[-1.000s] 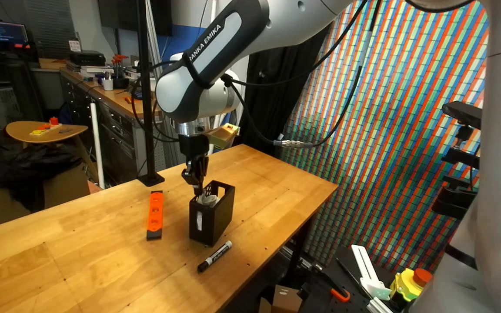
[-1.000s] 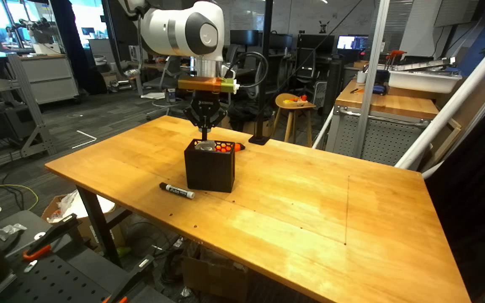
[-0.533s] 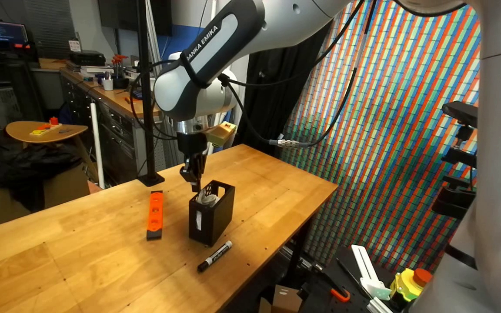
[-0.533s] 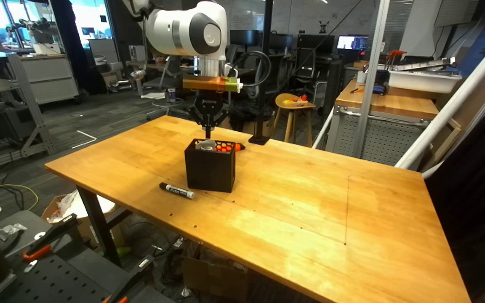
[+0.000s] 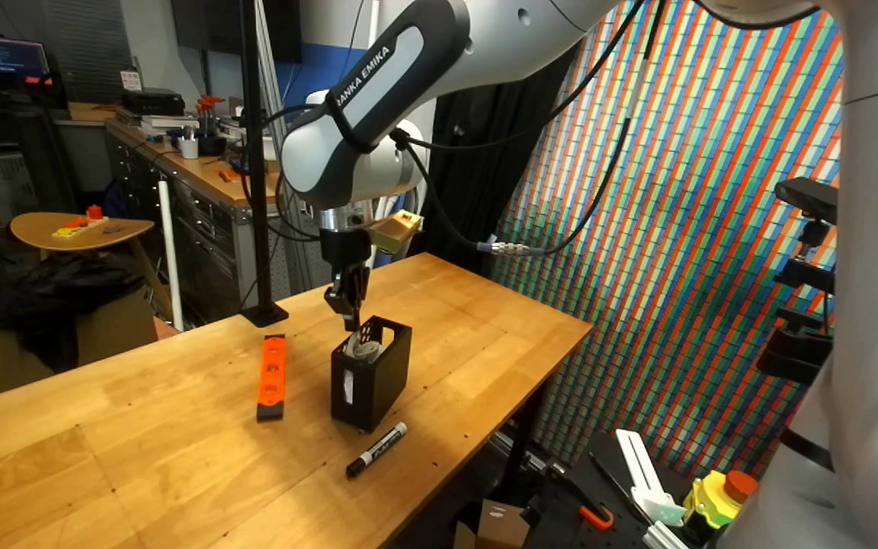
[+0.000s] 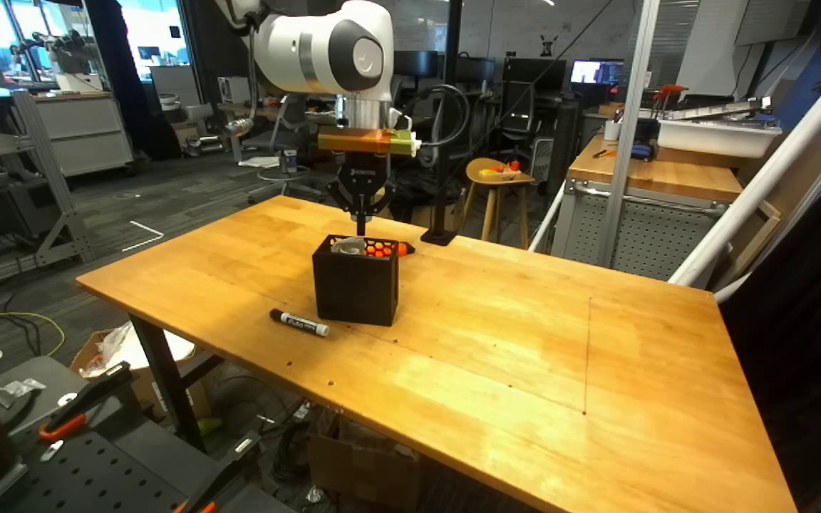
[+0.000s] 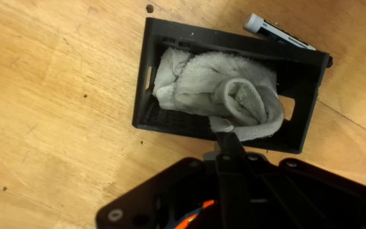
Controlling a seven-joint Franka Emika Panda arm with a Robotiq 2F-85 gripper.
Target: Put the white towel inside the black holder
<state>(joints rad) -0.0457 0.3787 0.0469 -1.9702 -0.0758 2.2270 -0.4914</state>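
The white towel (image 7: 202,76) lies bunched and folded inside the black holder (image 7: 227,41), with one fold curled up into a loop. In both exterior views the holder (image 5: 382,381) (image 6: 355,288) stands upright on the table, and a bit of towel (image 5: 367,351) (image 6: 348,246) shows at its rim. My gripper (image 7: 227,135) is shut, its fingers together with no cloth seen between them. In an exterior view the gripper (image 5: 351,326) hangs at the holder's rim, beside the perforated side. Whether the fingertips touch the towel's nearest fold, I cannot tell.
A black-and-white marker (image 5: 376,450) lies on the table close to the holder. An orange level (image 5: 272,377) rests on the opposite side, partly hidden behind the holder in an exterior view. A black pole base (image 6: 439,236) stands at the table's edge.
My gripper has shifted sideways along the holder's rim, staying shut. The towel and the holder keep their places.
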